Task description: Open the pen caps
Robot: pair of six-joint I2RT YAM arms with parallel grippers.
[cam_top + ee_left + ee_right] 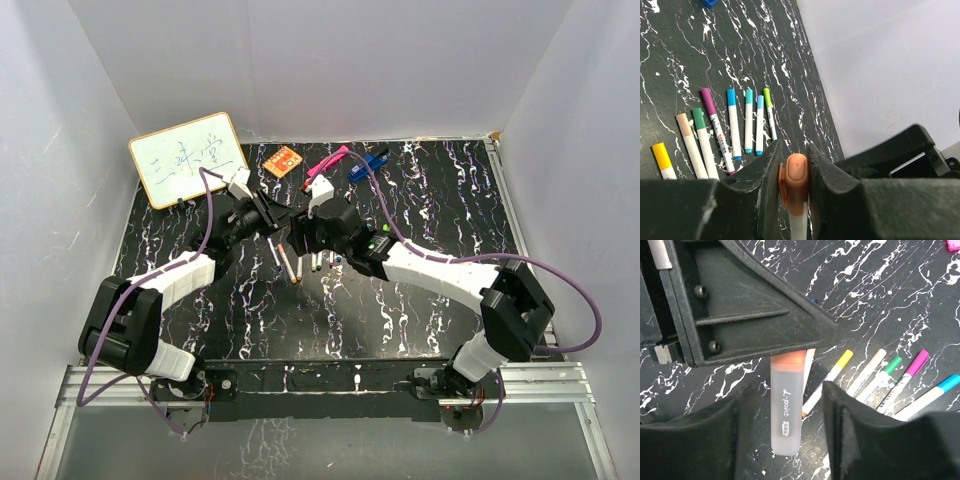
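My left gripper (793,156) is shut on the orange cap (796,181) of a marker pen held above the table. The pen's frosted white barrel (786,412) hangs between the fingers of my right gripper (788,405), which is open, with a gap on each side. In the top view the two grippers, left (262,215) and right (300,232), meet at the table's middle. A row of capped pens lies on the table: yellow (661,154), peach (684,125), green (699,119), purple (708,100), blue (731,97), teal (748,96) and lime (767,97).
A small whiteboard (187,158) leans at the back left. An orange card (283,160), a flat pink highlighter (328,163) and a blue clip-like tool (368,165) lie at the back. White walls close in the black marbled table (440,210). Another pen with an orange tip (807,407) lies under the held one.
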